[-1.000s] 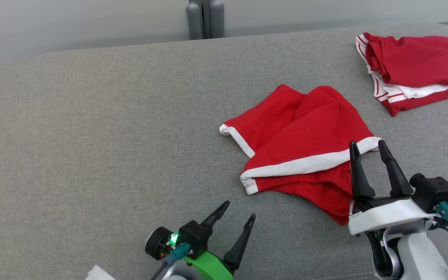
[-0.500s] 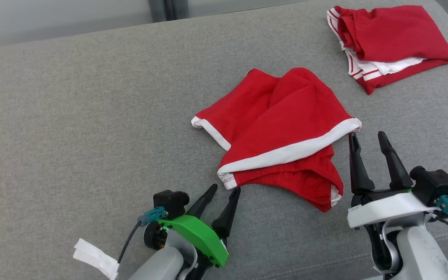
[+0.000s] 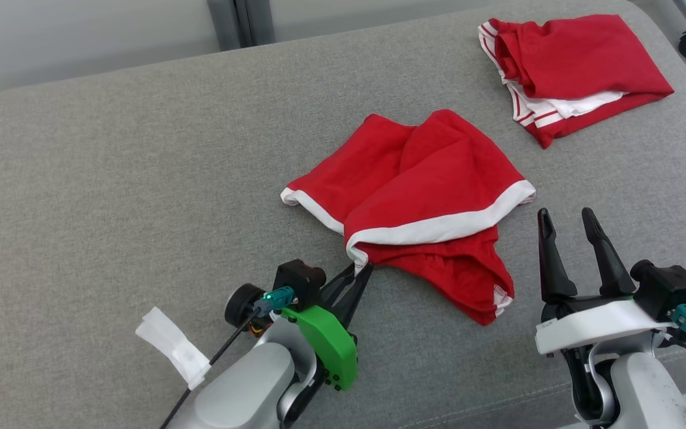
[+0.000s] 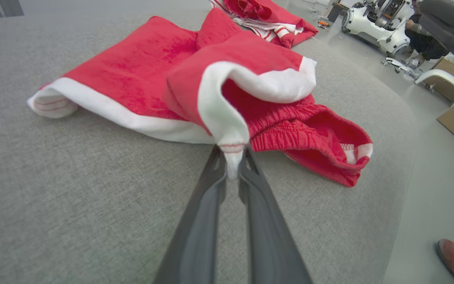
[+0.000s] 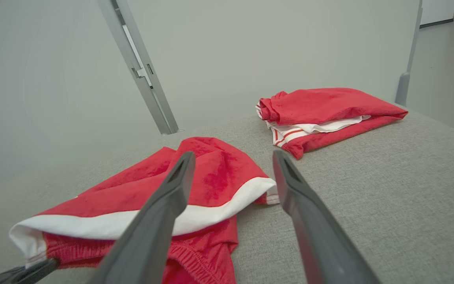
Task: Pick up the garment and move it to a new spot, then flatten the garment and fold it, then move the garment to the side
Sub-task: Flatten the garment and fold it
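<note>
Lifting from so slim a bite is the main risk. The left jaws are pinched nearly shut on one white hem corner (image 4: 231,152) of the garment (image 3: 432,190), and the fingertips (image 4: 218,161) catch little more than the stitched tip of the band. Once the cloth's weight hangs from that single point, I judge it could slide free. Even if the grip holds, a one-corner lift would likely let the garment dangle twisted and bunched, which makes the flattening harder. The lower layers may also drag across the grey woven surface (image 3: 111,179). A carry toward the folded red pile (image 3: 569,65) could brush that pile and undo it, so the new spot is better chosen away from it.

The right jaws stand wide open with nothing between them. They are on the robot's side of the folded red pile, near the hem end of the garment that points toward that pile, and not touching it.

The garment lies well apart from the folded red pile, closer to the robot and to its left. It looks like a pair of soft red shorts with broad white hem bands. It is crumpled, with one leg flopped over the other. A gathered elastic waistband (image 4: 290,130) shows beneath, and the pinched band arches up off the cloth below.
</note>
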Robot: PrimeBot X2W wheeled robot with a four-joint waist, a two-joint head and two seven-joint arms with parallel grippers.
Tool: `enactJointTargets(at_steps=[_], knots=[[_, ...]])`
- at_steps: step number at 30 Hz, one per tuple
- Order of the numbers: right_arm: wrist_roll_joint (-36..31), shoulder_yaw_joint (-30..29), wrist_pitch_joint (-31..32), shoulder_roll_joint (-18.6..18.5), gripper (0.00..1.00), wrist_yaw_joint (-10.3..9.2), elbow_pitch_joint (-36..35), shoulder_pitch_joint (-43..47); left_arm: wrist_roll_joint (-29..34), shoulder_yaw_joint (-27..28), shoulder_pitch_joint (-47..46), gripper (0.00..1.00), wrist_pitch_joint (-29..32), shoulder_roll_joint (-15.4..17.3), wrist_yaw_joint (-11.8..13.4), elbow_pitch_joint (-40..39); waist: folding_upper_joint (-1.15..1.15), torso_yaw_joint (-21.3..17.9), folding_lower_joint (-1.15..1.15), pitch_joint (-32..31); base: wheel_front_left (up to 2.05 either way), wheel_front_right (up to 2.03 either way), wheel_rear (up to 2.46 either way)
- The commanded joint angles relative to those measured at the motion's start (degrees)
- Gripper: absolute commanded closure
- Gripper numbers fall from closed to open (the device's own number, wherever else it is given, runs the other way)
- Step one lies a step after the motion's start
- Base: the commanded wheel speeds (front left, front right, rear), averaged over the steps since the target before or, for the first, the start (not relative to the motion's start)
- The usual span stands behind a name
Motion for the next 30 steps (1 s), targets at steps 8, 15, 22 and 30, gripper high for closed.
enactJointTargets(at_steps=[8,15,22,30], knots=[[-0.28,-0.01,-0.12,0.19,0.00,0.00,2.96,3.11,17.76,-1.45,0.55,1.00,-0.01,11.33,6.10,-5.87,0.00,2.28,0.00,-2.64,0.00,0.00,0.00],[1.93,-0.26,-0.12,-0.14,0.00,0.01,9.84,0.85,16.05,1.05,4.36,1.00,-0.01,16.55,6.97,-8.89,0.00,5.80,0.00,-1.45,0.00,0.00,0.00],[9.54,4.98,-0.12,-1.42,0.00,0.01,20.02,-4.03,15.98,1.68,5.09,1.00,-0.01,16.09,7.28,-10.72,0.00,9.52,0.00,0.44,0.00,0.00,0.00],[15.49,13.22,0.04,-3.02,0.60,0.01,27.35,-6.60,16.94,2.40,4.52,1.00,-0.01,15.18,7.30,-11.12,0.00,11.00,0.00,1.23,0.00,0.00,0.00]])
